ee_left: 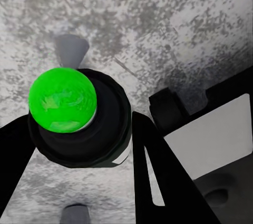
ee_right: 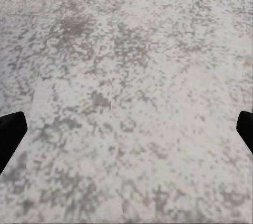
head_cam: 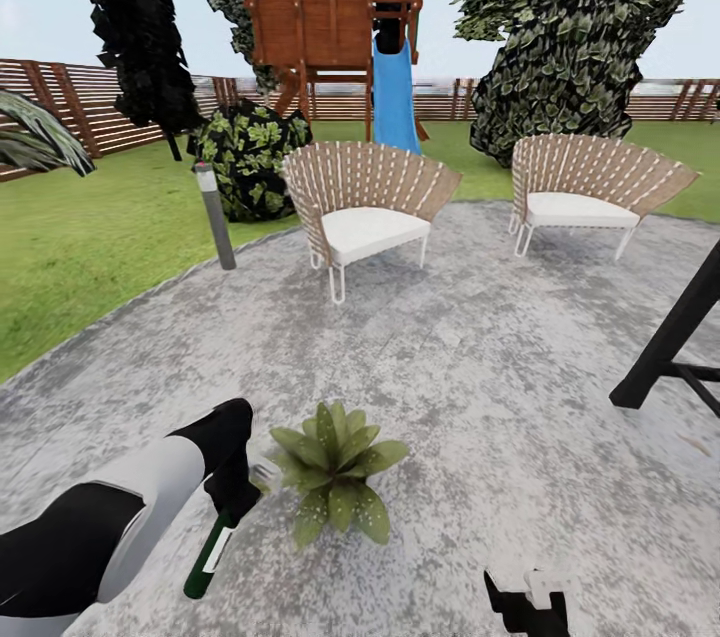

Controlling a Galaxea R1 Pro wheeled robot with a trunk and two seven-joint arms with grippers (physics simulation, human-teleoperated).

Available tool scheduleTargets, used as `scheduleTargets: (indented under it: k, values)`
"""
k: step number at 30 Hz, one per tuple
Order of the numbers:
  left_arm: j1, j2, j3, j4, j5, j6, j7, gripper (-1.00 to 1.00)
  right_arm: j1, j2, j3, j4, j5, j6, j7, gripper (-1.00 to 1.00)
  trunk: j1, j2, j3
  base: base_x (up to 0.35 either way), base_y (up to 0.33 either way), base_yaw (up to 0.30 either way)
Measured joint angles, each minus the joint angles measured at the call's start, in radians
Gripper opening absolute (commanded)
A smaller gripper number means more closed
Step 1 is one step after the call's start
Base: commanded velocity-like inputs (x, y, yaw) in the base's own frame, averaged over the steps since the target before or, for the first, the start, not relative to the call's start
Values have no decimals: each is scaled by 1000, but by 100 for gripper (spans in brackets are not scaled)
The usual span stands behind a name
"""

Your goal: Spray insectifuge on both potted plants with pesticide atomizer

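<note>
My left gripper (head_cam: 233,497) is shut on the black spray head of the pesticide atomizer (head_cam: 209,557). The slim dark-green bottle with its white label hangs tilted down over the paved patio. In the left wrist view the atomizer (ee_left: 63,103) is seen end-on as a bright green disc in a black collar between the dark fingers (ee_left: 158,176). One potted plant (head_cam: 335,472), a low rosette of speckled leaves, sits just right of the bottle, close beside it. The second potted plant is out of view. My right gripper (head_cam: 525,602) hangs open over bare paving (ee_right: 126,132).
Two slatted chairs (head_cam: 365,207) (head_cam: 590,192) stand at the far side of the patio (head_cam: 480,367). A grey bollard lamp (head_cam: 215,217) marks the lawn edge at the left. A black slanted frame leg (head_cam: 670,332) stands at the right. Behind are a bush, a wooden playhouse with a blue slide, and the fence.
</note>
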Motion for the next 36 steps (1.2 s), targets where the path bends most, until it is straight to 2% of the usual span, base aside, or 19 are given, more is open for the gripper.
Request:
scheduleTargets:
  k: [3,10,13,18,36]
  values:
    - [0,3,0,-61,-1,2,-3,-100,0,0,0,-1,-1,0,1,100,0,0,1,-78,288,-185]
    - [2,8,1,-65,-4,2,-3,-100,0,1,0,-1,-1,0,1,100,0,0,6,-5,282,-184]
    - [5,8,1,-67,-3,3,-3,-100,0,9,1,-1,-1,-1,0,100,0,0,6,0,14,-3]
    - [3,8,3,-67,-4,3,-3,-100,0,8,0,-1,-2,0,0,100,-1,0,6,89,74,-61]
    - [0,8,0,-73,-2,5,-1,-100,0,5,0,-1,-2,0,0,100,0,0,6,21,297,-292]
